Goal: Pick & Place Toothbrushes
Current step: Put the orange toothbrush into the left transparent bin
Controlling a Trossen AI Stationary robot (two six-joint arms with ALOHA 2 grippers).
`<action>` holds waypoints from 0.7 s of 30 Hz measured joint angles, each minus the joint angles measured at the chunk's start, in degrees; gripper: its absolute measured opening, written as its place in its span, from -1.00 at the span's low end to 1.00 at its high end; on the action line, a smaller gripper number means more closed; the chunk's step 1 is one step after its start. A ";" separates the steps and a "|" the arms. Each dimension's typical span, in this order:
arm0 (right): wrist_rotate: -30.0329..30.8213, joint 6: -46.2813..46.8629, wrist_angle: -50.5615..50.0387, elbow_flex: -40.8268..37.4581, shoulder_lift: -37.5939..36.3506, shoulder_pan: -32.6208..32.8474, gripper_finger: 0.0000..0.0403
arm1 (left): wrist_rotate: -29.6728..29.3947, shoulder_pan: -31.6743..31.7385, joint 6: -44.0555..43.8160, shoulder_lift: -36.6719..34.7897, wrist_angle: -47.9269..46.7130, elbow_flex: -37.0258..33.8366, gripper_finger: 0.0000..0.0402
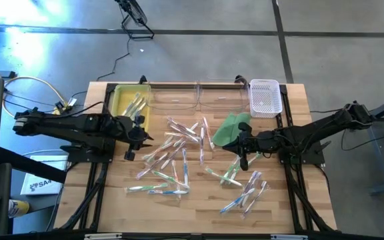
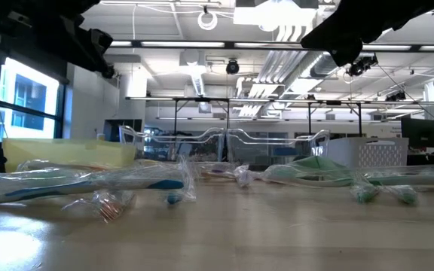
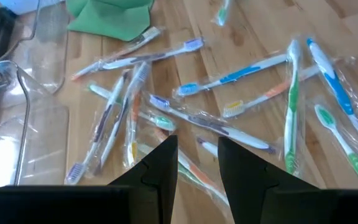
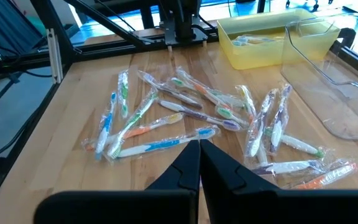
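Several wrapped toothbrushes lie scattered flat on the wooden table, also visible in the left wrist view and the right wrist view. A few more lie inside the yellow bin. My left gripper hovers open above the left part of the pile, with nothing between its fingers. My right gripper hangs shut above the table at the pile's right side, its fingers closed on nothing.
Along the far edge stand the yellow bin, two clear trays and a white slotted basket. A flat green cloth lies beside the right gripper. The table's near strip is bare wood.
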 joint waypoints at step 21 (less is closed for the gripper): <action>6.05 -0.02 0.31 0.00 0.01 0.00 -0.98 | -0.33 0.02 -1.66 6.06 -0.34 0.04 -0.45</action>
